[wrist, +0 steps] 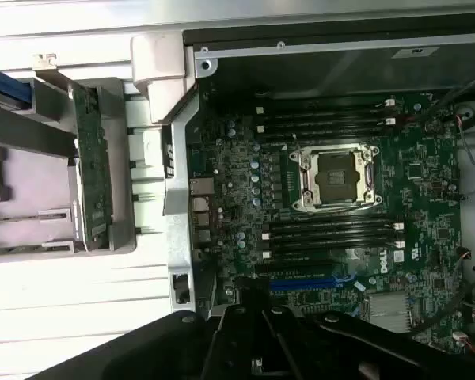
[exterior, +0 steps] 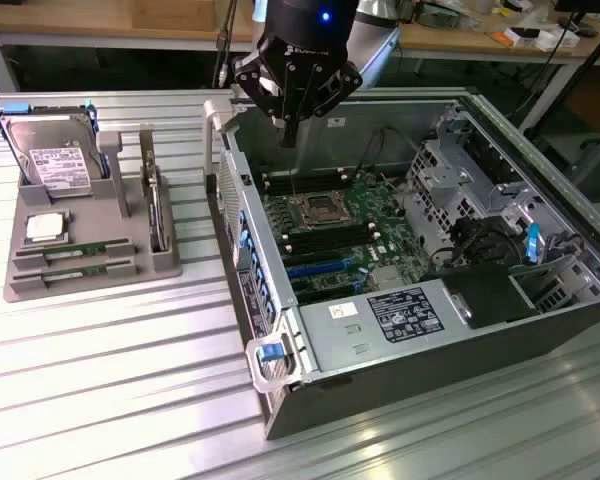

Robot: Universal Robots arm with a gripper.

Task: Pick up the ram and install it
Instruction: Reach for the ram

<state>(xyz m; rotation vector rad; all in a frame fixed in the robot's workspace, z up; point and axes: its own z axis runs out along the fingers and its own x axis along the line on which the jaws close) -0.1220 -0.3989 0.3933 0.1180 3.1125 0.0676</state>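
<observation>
**Gripper** [exterior: 288, 135]: fingers closed to a narrow point and empty. It hangs over the rear of the open case [exterior: 540, 330], above the motherboard [exterior: 330, 235] and near the empty CPU socket [exterior: 318, 208].

**Slots**: the black memory slots [wrist: 328, 119] on either side of the socket look vacant.

**Ram** [wrist: 93, 178]: a green stick standing on its long edge in a slot of the grey holder [exterior: 90, 285]. The holder sits outside the case, on the exterior view's left, well apart from the gripper. Not yet picked up.

**Handling, judged**: light, stiff and thin, with fragile chips and contacts. Best pinched across the two flat faces near the middle of the exposed upper edge, keeping off the contact edge.

**Also in the holder**: hard drive [exterior: 55, 160] and CPU chip [exterior: 45, 227].
</observation>
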